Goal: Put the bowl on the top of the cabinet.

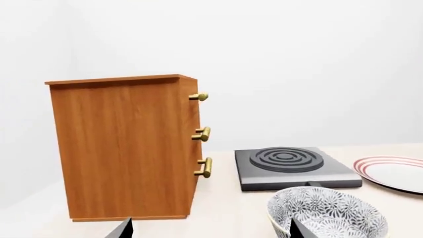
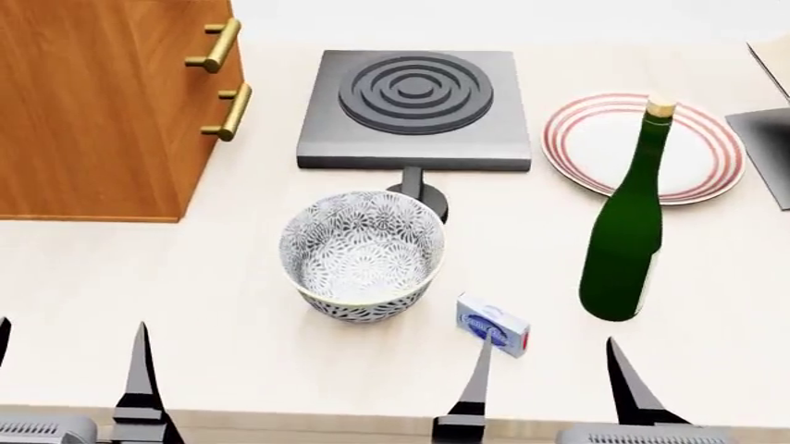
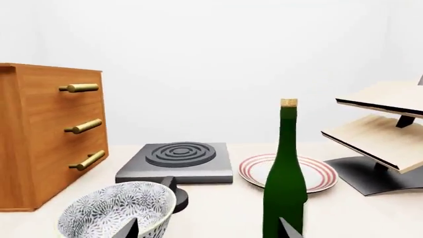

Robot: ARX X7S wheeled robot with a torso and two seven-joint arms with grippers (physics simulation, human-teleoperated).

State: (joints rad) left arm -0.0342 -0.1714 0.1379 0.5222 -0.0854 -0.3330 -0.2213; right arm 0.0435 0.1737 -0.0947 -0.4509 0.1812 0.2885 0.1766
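Item: floral-patterned bowl [image 2: 362, 254], upright on the bench [image 2: 247, 305] in front of the single-ring hotplate [image 2: 413, 106], with the orange-brown cabinet [image 2: 105, 102] well to its left, a small blue-and-white box [image 2: 493, 326] just beside it and the green wine bottle [image 2: 630, 227] to its right. We hold both tools low at the near edge, left tool [image 2: 68, 370] and right tool [image 2: 549, 384], each with fingers apart and empty. We judge the bowl to lie ahead and between them, slightly nearer the right tool, though the left arm sits on the cabinet side.
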